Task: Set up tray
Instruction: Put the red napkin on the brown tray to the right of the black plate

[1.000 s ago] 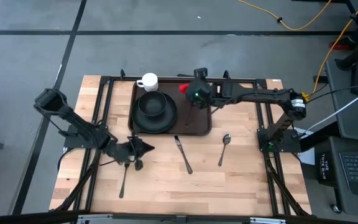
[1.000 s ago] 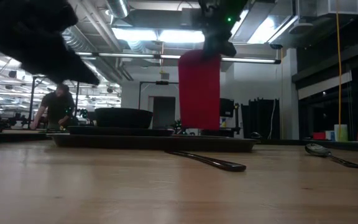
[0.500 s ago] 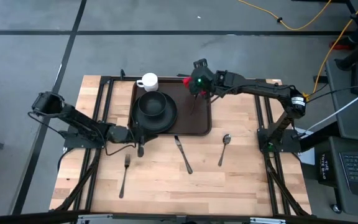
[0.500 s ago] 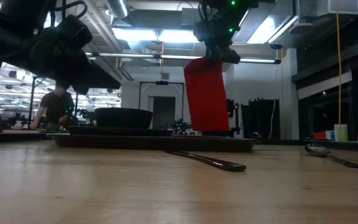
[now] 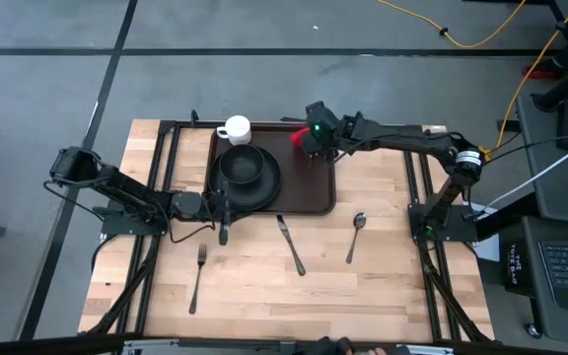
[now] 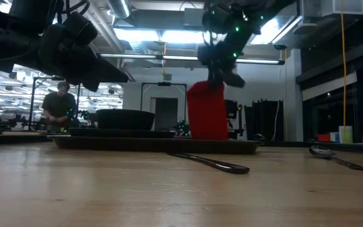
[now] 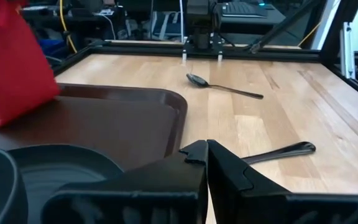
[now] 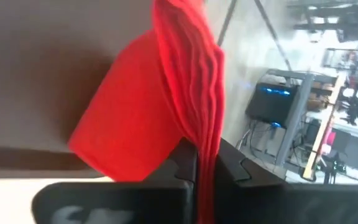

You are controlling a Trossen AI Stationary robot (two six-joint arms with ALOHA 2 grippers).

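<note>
Red napkin (image 5: 302, 139) (claw-pinched) over tray (image 5: 321, 189)

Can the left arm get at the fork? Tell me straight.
Probably yes. The fork lies alone on bare wood just in front of the left gripper, whose fingers are shut and empty; nothing lies between them.

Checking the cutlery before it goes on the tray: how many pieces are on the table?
3. The fork lies near the left arm, the knife just in front of the tray, the spoon to the knife's right. None looks hidden.
</note>
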